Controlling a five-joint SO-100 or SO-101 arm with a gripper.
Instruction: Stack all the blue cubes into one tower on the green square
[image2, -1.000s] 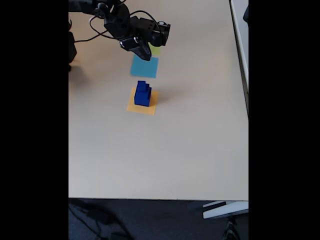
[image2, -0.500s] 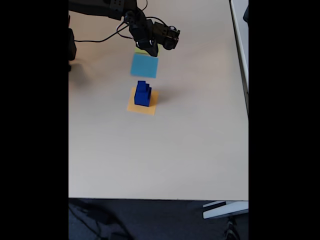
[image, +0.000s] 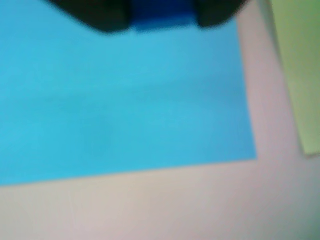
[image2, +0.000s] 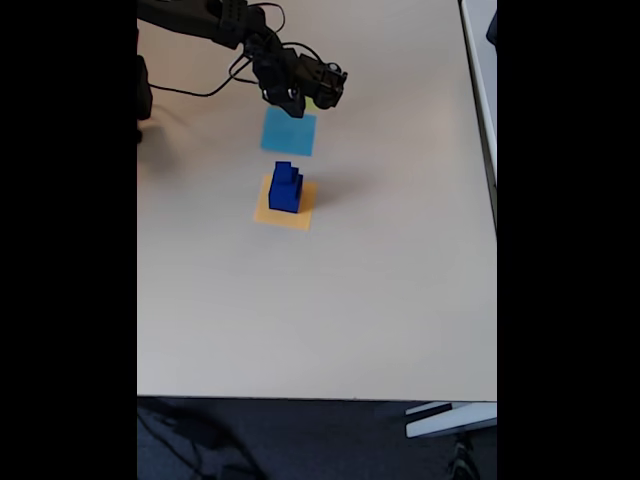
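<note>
A tower of three blue cubes (image2: 285, 188) stands on the orange square (image2: 300, 216) in the fixed view. My gripper (image2: 293, 101) hangs over the far edge of the light-blue square (image2: 289, 133). In the wrist view the two dark fingers (image: 102, 17) come in at the top, shut on a small dark blue cube (image: 162, 15), and the gripper (image: 162, 22) is just above the light-blue square (image: 120, 100). The green square (image: 300, 75) lies to the right of it in that view; the gripper largely hides it in the fixed view.
The arm (image2: 200, 18) reaches in from the top left of the beige table (image2: 380, 300), with black cables (image2: 215, 85) trailing under it. The table's front edge runs along the bottom and its right edge lies near a white surface (image2: 482, 60).
The arm stretched further out. The gripper swung right, then came back left and a little lower over the far edge of the light-blue square. The tower has not moved.
</note>
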